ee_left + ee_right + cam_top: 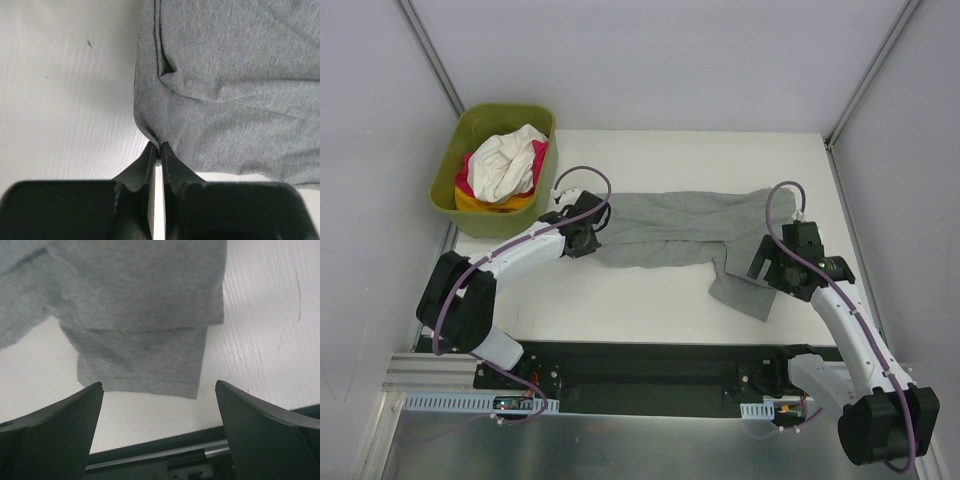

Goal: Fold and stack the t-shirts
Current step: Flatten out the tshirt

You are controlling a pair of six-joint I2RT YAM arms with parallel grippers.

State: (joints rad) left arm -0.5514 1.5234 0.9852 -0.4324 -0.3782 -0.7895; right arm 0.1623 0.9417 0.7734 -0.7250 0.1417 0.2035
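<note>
Top: grey shirt [665, 232] is lying bunched across the surface [650, 300], other shirts [510, 165] sitting in tub [448, 180]. Left wrist: left hand [159, 149] is clamping its edge. Right wrist: right hand [159, 385] is hovering apart above what is probably a sleeve. Flattening step, likely needing a grip there next.

Grey t-shirt [670, 228] lies rumpled across the table [620, 300] — white, pink, orange shirts [505, 170] heaped in tub [485, 118].

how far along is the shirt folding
Done: nothing folded or stacked that I can see. In hand: the grey t-shirt lies bunched, left pincer shut on its edge, right pincer open near a sleeve. Left: fold it, then the other shirts heaped in the green tub.
</note>
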